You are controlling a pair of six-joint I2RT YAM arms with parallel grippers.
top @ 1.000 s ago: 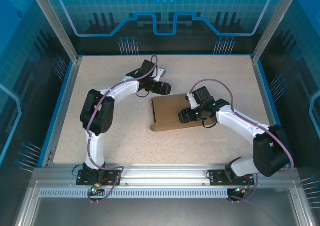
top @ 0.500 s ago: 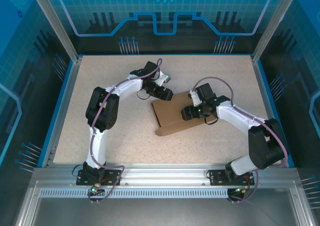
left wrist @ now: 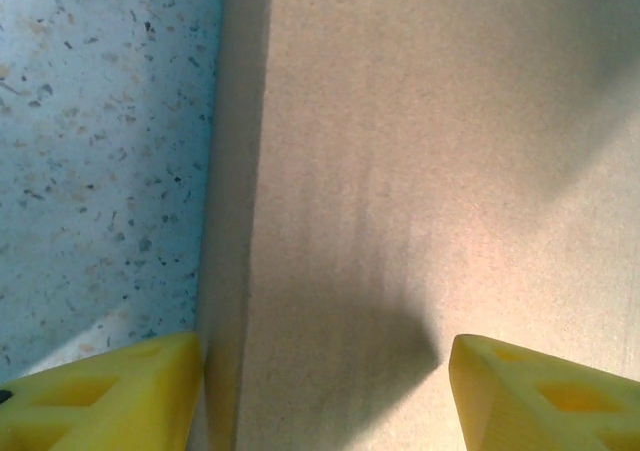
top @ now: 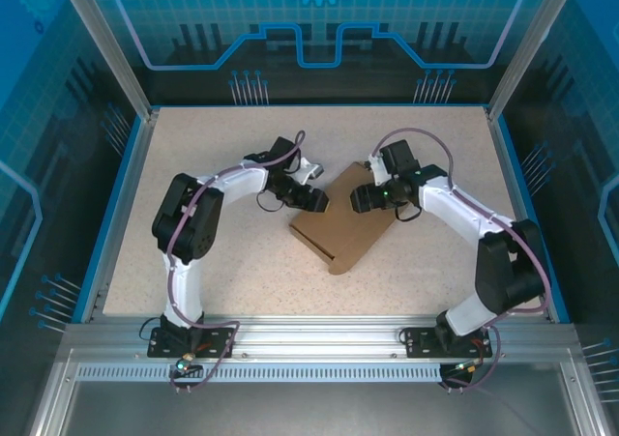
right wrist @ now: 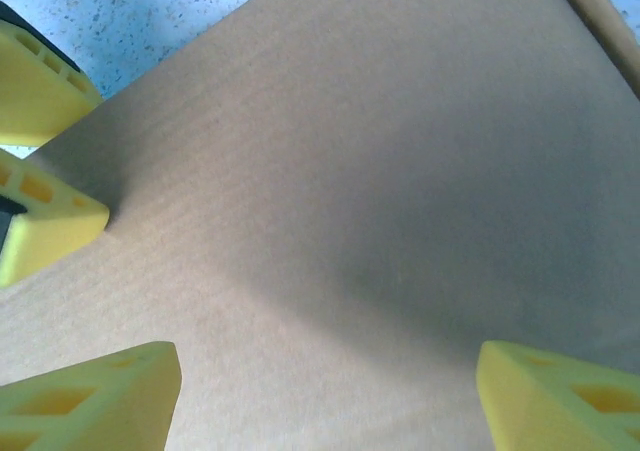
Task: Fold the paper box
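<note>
The paper box (top: 346, 225) lay flat and askew in the middle of the desk (top: 222, 262), the left tool (top: 322, 204) wide astride one edge and the right tool (top: 358, 199) wide over its top, seemingly bracing it for folding.

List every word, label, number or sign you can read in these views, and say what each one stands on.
No text can be read.
The plain brown cardboard paper box has no print on the faces shown.
The blue back panel carries a gear and circuit-line drawing, but no letters or numbers.
The speckled beige table top is unmarked.
</note>
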